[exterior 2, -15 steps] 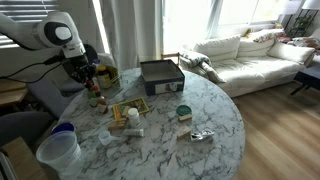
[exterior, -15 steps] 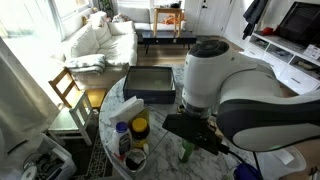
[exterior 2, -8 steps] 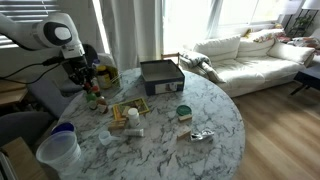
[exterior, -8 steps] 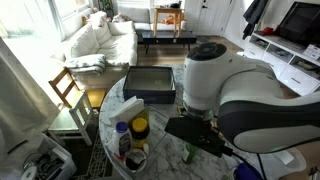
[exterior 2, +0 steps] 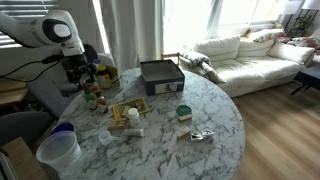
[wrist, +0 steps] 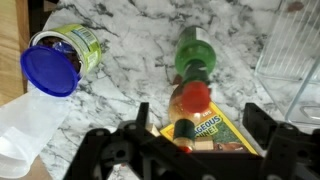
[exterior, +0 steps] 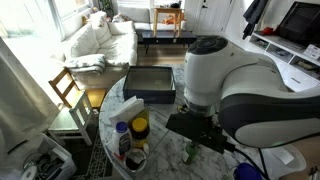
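Red-capped bottle [wrist: 200,128] upright on marble table [wrist: 130,40] | flanked by gripper [wrist: 196,110], jaws just sprung wide, touching nothing | reads as a release, left standing free | green bottle [wrist: 194,52] just behind; blue-lidded can [wrist: 60,58] apart; clear tub [wrist: 295,60] near.

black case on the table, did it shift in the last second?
No. The black case sits where it was, by the far rim of the marble table, same gap to the green-lidded jar.
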{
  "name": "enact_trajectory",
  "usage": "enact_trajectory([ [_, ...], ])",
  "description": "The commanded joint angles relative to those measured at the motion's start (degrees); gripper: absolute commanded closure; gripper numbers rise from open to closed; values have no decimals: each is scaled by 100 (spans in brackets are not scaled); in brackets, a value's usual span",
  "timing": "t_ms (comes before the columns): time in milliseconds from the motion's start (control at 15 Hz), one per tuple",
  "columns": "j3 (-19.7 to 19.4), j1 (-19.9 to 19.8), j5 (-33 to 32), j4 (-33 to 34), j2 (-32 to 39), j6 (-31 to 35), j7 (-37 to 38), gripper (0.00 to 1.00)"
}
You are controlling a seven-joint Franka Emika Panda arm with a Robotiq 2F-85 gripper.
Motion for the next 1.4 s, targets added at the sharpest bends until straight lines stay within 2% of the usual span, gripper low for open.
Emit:
enact_trajectory([
  [0,-1,-204,133,176,-256,-181,-154,0],
  [333,-180,-577,224,525,-371,59,-262,0],
  [400,-66,-500,40,481,-321,-12,-177,0],
  [867,-168,-664,-25,640,-235,-161,-210,0],
  [933,-220,-709,114,645,-158,-186,-415,0],
  [1333,-495,-1044,1313,515,326,100,-3094,0],
])
